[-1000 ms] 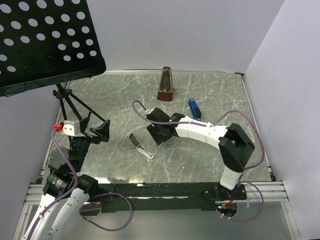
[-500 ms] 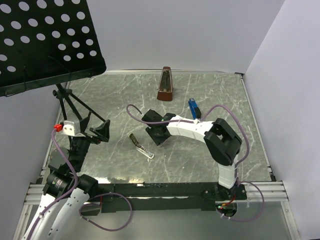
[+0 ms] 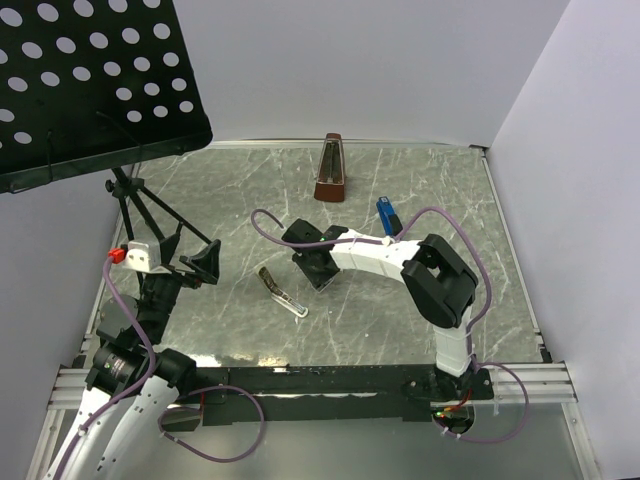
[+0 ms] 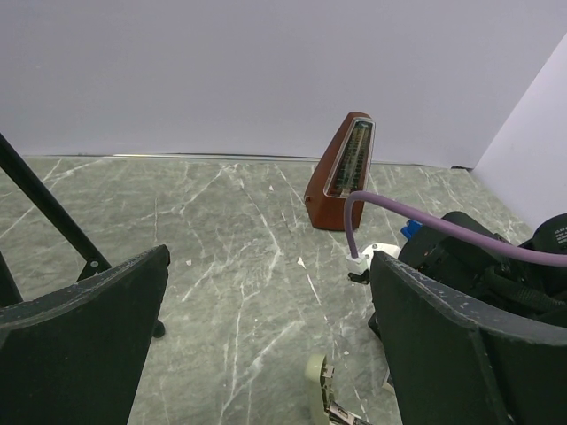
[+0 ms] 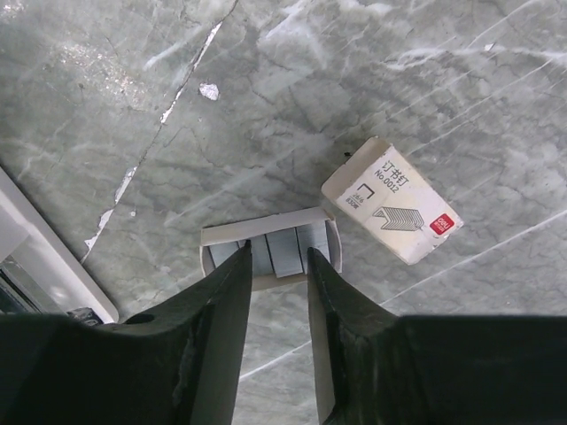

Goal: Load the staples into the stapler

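The staples point(image 5: 285, 250) lie as grey strips in a small open cardboard tray, seen in the right wrist view. Their whitish sleeve with red print point(image 5: 394, 211) lies just right of the tray. My right gripper point(image 5: 279, 257) points down at the tray, jaws narrowly open, one strip between the fingertips with gaps showing. From above, the right gripper point(image 3: 318, 272) hides the staples. The stapler point(image 3: 283, 291) lies flipped open just left of it, and its pale tip point(image 4: 321, 376) shows in the left wrist view. My left gripper point(image 3: 200, 262) stands wide open and empty at the left.
A brown metronome point(image 3: 331, 170) stands at the back centre. A small blue stapler point(image 3: 388, 217) lies behind the right arm. A black music stand point(image 3: 90, 80) overhangs the left, its legs point(image 3: 150, 205) beside the left gripper. A purple cable point(image 3: 270, 225) loops off the right wrist.
The right arm has folded in and carried its gripper slightly left toward the stapler. Its jaws have narrowed over the staple tray. The left arm is still.
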You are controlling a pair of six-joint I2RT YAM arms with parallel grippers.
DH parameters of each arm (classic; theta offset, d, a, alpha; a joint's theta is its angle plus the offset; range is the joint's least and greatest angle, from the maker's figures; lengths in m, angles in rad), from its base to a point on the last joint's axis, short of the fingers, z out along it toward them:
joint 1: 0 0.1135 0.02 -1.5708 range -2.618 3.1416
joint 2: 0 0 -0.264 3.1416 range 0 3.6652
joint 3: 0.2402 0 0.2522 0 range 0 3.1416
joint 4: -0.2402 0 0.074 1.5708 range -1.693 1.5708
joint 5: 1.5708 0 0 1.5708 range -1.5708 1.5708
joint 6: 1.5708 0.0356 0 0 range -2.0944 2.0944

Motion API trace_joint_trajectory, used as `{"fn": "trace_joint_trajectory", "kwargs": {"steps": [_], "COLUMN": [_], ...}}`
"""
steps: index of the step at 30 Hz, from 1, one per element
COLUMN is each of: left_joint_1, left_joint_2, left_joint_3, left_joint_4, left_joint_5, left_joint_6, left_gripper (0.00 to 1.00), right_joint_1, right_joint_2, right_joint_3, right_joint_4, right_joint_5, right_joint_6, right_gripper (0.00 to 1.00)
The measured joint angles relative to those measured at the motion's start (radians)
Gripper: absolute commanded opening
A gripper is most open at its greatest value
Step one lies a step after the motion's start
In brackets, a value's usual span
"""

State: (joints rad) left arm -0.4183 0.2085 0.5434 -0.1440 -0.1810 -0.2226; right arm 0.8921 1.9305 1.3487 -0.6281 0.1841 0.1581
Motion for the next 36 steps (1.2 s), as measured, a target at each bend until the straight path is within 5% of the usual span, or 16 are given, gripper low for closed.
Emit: {"fn": "trace_joint_trajectory", "kwargs": {"steps": [16,36], "left_joint_1": [0.000,0.000], "left_joint_2": [0.000,0.000], "left_joint_3": [0.000,0.000], "left_joint_4": [0.000,0.000], "left_joint_5": [0.001,0.006], "left_joint_6": [0.000,0.000], "left_gripper": [0.99,0.99], "right_joint_1": [0.000,0.000], "right_joint_2": [0.003,-0.021], "right_joint_3": [0.000,-0.026], "right_joint_4": [0.000,0.063], "right_joint_5": [-0.036,-0.162], "right_joint_6": [-0.021,-0.052], "right_gripper": [0.25,0.31]}}
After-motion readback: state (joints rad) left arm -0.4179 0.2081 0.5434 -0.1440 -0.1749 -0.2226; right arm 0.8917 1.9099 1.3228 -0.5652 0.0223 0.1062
